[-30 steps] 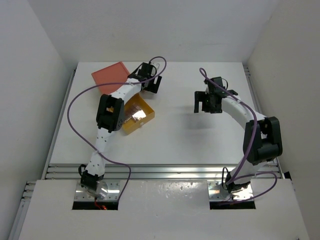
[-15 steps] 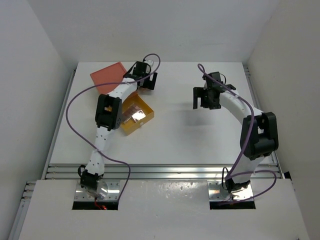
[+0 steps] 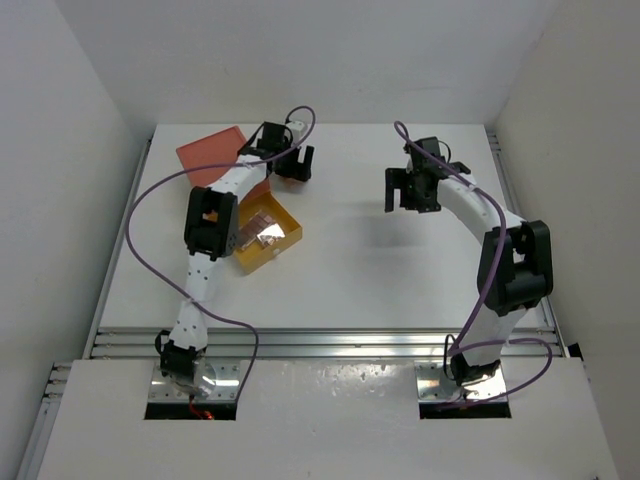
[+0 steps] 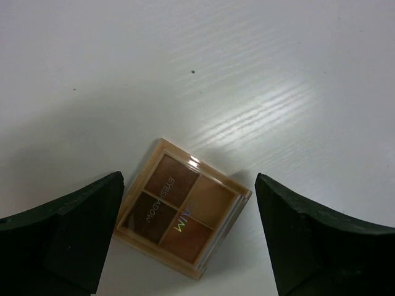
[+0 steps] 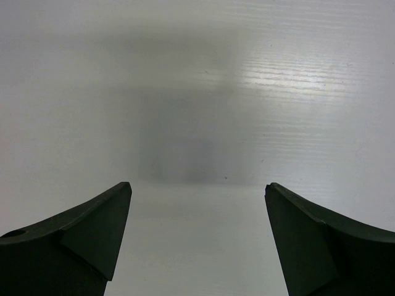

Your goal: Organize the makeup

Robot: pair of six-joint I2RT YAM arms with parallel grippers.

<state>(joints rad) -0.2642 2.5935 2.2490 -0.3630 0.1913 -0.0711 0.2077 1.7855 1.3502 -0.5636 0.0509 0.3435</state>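
Left wrist view gives us the palette [image 4: 183,208] lying flat on the table [image 4: 259,68], directly between the spread fingers of our left gripper [image 4: 189,180] and turned cornerwise to them, while our right gripper [image 5: 197,185], likewise spread, hangs empty well apart.
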